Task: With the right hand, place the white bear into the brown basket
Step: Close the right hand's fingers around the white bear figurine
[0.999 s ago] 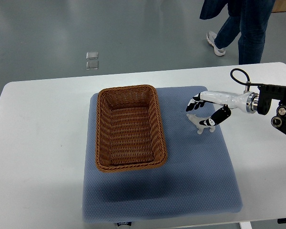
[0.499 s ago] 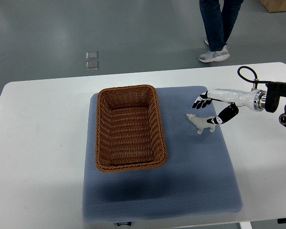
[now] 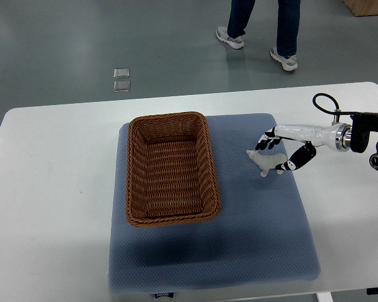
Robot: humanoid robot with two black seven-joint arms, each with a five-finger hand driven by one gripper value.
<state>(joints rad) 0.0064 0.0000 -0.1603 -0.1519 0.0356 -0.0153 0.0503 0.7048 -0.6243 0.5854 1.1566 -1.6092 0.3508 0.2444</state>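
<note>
White bear (image 3: 263, 163), small plastic figure: stayed on blue mat (image 3: 258, 239), outside brown woven basket (image 3: 170, 168). Right hand (image 3: 282, 151) had lowered around it, fingers (image 3: 264, 142) spread, grasp unfinished.

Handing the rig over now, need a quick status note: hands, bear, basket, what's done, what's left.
Right hand: fingers open around the white bear, no grasp visible.
Left hand: not in view.
White bear: on the blue mat, right of the brown basket, apart from it.
Basket: holds nothing.
Done: reach to the bear.
Left: grasp, lift, carry left, release in the basket.
</note>
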